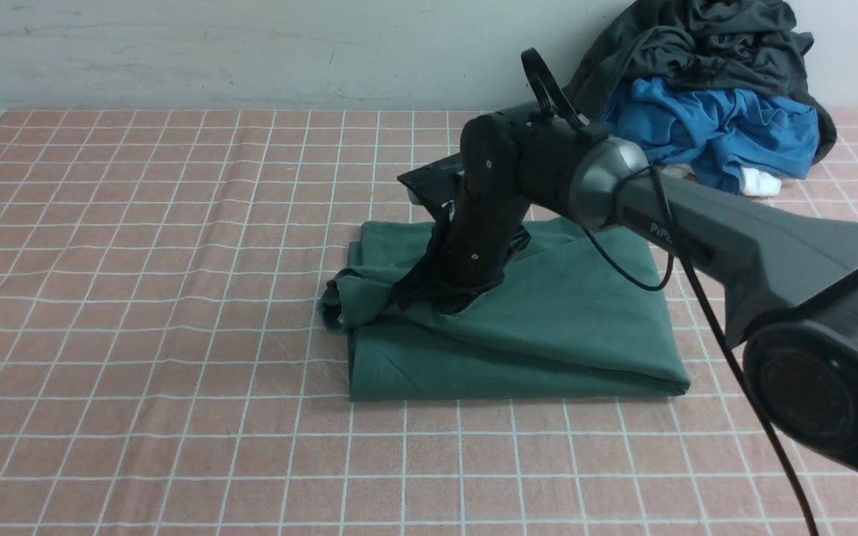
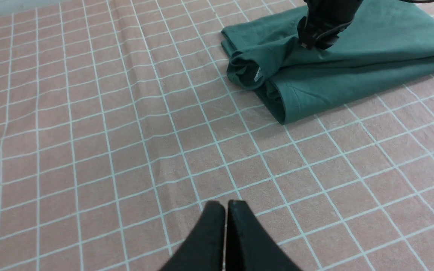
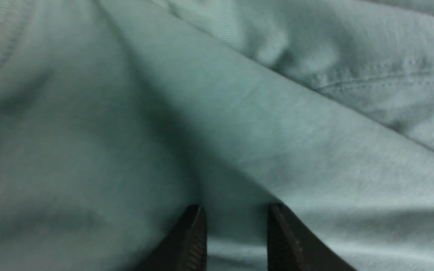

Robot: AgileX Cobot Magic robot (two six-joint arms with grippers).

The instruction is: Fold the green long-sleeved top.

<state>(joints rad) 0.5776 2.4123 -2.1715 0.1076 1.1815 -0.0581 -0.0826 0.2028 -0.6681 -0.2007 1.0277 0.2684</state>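
The green long-sleeved top lies folded into a thick rectangle in the middle of the checked table, with a loose bunched end at its left. My right gripper is closed on a fold just right of that end, and a ridge of cloth runs up to it. In the right wrist view the right gripper has a fold of the top between its narrowly spaced jaws. My left gripper is shut with nothing in it, over bare tablecloth well short of the top. From there the right gripper shows on the cloth.
A pink tablecloth with a white grid covers the table. At the back right is a pile with a dark grey garment, a bright blue garment and a small white piece. A pale wall runs behind.
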